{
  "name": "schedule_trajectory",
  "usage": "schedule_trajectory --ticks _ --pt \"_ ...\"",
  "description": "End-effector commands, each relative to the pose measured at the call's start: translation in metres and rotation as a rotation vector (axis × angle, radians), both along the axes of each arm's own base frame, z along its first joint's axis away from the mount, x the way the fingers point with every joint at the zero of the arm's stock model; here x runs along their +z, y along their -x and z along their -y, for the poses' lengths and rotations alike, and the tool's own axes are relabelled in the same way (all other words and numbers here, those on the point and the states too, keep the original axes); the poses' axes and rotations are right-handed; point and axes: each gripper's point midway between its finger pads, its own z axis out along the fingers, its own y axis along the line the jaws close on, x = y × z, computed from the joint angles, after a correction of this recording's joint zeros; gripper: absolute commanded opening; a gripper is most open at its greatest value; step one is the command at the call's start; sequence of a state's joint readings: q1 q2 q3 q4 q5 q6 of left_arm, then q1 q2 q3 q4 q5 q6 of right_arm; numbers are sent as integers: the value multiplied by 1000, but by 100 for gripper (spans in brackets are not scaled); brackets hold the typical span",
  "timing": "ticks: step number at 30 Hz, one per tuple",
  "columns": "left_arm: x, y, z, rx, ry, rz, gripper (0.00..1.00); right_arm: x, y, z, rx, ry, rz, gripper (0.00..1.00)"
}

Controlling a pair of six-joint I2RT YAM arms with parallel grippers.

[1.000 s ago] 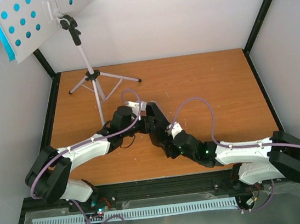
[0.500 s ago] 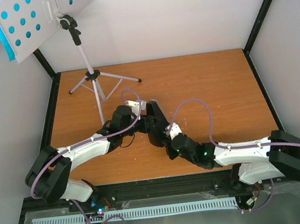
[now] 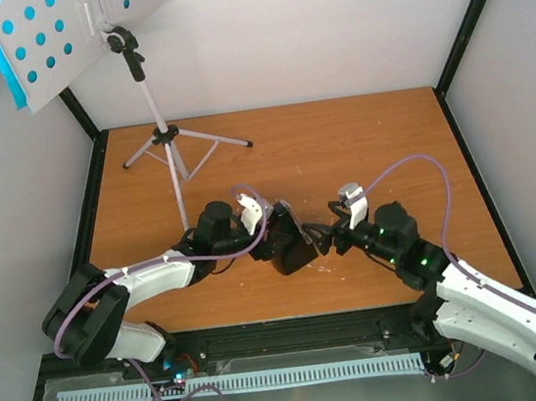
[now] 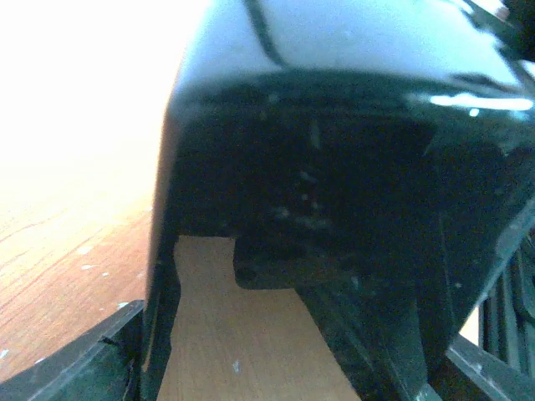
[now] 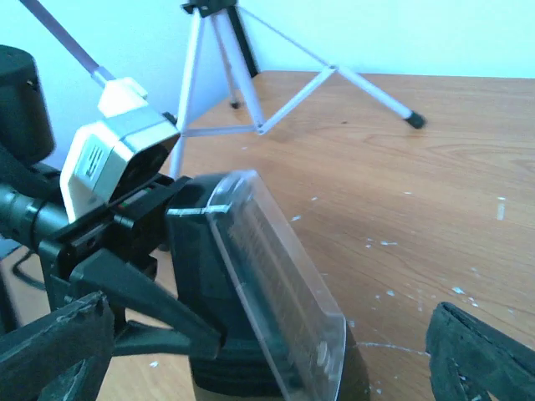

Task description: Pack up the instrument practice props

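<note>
My left gripper [image 3: 277,233] clasped the black metronome [image 3: 294,248] roughly upright, narrow end up, its clear cover facing my right gripper [image 3: 328,239], which gaped wide just beside it. This was near the front middle of the wooden table [image 3: 370,147], white-walled, with the tripod music stand [image 3: 161,125] at far left.

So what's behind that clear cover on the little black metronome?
Only the black body of the metronome shows behind the clear cover; ribbing and glare hide any pendulum or scale. The left gripper holds it from the far side.

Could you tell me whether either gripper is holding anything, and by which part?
The left gripper holds the metronome by the sides of its black body, behind the clear cover. The right gripper is open, holding nothing.
</note>
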State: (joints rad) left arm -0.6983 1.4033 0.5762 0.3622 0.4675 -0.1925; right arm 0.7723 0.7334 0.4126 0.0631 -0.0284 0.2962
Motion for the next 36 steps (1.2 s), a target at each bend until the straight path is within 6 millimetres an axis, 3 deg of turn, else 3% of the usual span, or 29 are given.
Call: schedule_trajectory --ticks 1,3,10,18,23,29,33,36 --pt "12 38 13 -249 48 142 56 33 33 -20 409 -128 33 100" --pt "9 43 15 -288 46 138 59 40 30 -23 476 -153 39 100" --pt "-5 45 15 -297 23 95 75 30 11 -41 567 -114 36 100" --pt "6 52 8 -263 66 95 97 23 12 -57 711 -125 -24 100" --pt "38 62 -6 -204 183 101 99 12 21 -63 783 -125 -74 100" --pt "92 75 -34 -154 363 57 100 -18 26 -67 759 -44 -112 99" --pt "123 61 -64 -33 446 30 99 -38 22 -66 705 1 -113 98" --pt "136 50 -81 49 464 12 99 -47 16 -68 660 35 -103 91"
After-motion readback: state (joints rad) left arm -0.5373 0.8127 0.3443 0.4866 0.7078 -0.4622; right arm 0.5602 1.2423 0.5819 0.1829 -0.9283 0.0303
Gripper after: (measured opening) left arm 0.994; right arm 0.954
